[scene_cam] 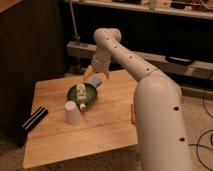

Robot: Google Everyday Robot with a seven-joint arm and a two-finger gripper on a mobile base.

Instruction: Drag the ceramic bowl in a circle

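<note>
The ceramic bowl (pixel 88 94) is a shallow dark-green glossy dish near the middle of the wooden table (pixel 100 130). A white labelled bottle (pixel 81 95) lies in or across the bowl's left part. My gripper (pixel 90 76) hangs from the white arm (pixel 130 60) well above the bowl, with a light blue object (pixel 94 81) below it at the rim. An upside-down white plastic cup (pixel 72 113) stands just in front and left of the bowl.
A black bar-shaped object (pixel 34 119) lies at the table's left edge. My arm's large white base (pixel 162 125) stands against the table's right edge. A dark panel is at the left, shelving behind.
</note>
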